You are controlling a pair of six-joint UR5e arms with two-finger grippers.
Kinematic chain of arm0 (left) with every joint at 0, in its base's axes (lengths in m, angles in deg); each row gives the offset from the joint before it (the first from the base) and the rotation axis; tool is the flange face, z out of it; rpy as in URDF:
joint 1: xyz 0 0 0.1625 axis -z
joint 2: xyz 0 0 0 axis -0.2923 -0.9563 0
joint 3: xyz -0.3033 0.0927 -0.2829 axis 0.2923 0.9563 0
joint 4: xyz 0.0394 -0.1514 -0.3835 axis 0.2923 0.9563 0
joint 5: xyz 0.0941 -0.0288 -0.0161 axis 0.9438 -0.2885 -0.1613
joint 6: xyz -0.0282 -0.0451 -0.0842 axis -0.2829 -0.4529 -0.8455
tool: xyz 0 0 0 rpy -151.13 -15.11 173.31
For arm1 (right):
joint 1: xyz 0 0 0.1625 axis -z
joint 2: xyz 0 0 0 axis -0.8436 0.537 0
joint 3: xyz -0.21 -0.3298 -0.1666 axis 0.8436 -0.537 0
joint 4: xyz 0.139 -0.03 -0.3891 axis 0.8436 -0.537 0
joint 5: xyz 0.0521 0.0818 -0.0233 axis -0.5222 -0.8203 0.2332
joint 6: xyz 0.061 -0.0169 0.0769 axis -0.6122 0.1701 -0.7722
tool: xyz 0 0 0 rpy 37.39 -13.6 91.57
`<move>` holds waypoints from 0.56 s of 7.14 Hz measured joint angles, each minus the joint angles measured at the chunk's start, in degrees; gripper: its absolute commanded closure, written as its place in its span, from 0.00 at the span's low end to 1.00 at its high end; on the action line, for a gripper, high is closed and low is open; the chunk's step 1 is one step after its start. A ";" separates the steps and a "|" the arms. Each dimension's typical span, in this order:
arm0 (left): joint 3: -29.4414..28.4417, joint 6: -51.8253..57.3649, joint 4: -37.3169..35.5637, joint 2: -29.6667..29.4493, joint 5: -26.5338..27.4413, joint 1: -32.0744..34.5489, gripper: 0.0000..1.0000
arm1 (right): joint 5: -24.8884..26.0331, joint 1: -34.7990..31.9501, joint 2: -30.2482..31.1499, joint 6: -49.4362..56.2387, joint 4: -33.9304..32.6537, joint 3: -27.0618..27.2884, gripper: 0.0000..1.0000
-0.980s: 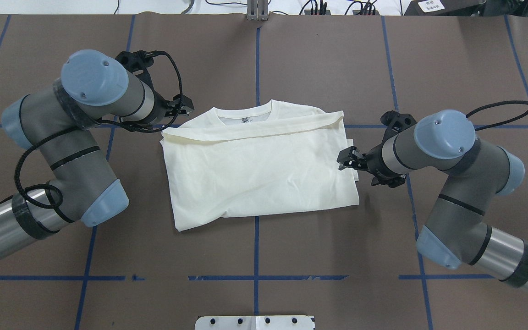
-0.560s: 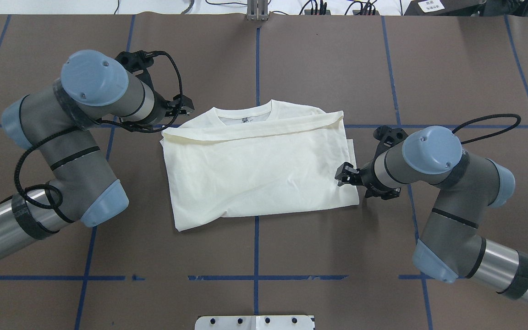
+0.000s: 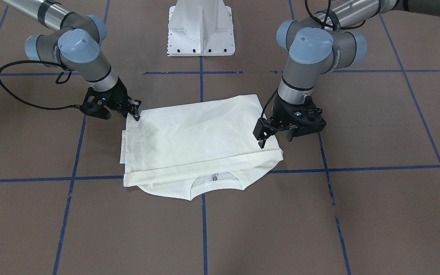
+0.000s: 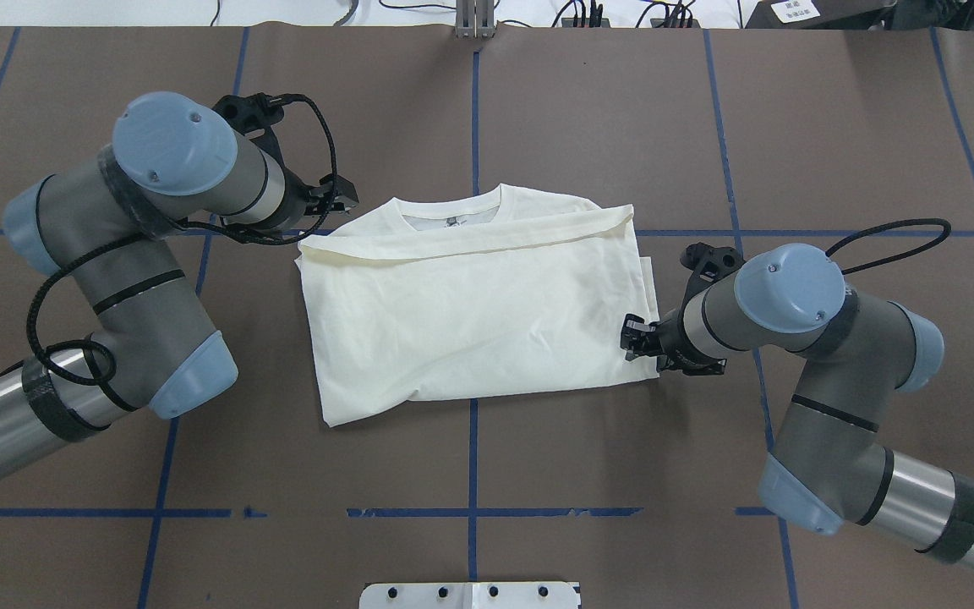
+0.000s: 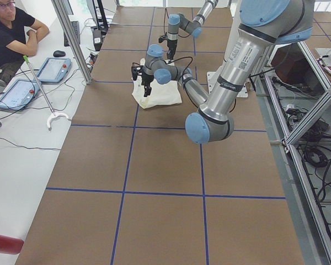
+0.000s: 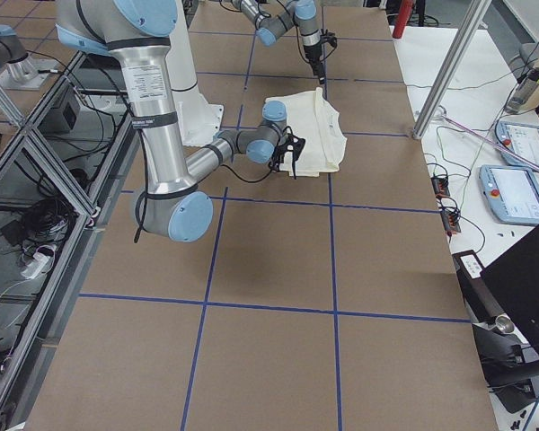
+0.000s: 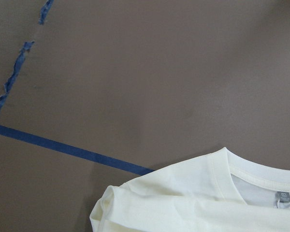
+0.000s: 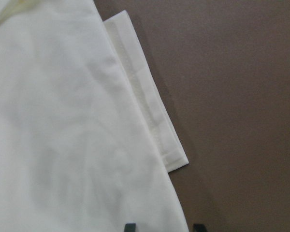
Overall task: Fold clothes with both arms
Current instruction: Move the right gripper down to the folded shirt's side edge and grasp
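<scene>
Shirt (image 4: 470, 321) lying folded at frame centre on table (image 4: 707, 127); seeming soft, light, limp, layers likely sliding. Right gripper (image 4: 632, 334) low, closing on lower-right edge; left gripper (image 4: 336, 196) apart, nearing upper-left corner. Pinching all layers at corners looking best.

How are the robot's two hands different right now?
The left end effector is by the shirt's collar corner; the right end effector is at the opposite side edge, nearer the robot. The left one hangs higher; the right one sits low, fingertips straddling the shirt's edge. Both are black with two fingers.
</scene>
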 measured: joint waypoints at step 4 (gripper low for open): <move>-0.37 0.00 0.04 0.02 -0.05 -0.07 0.00 | -0.24 0.30 0.65 0.07 0.00 0.77 1.00</move>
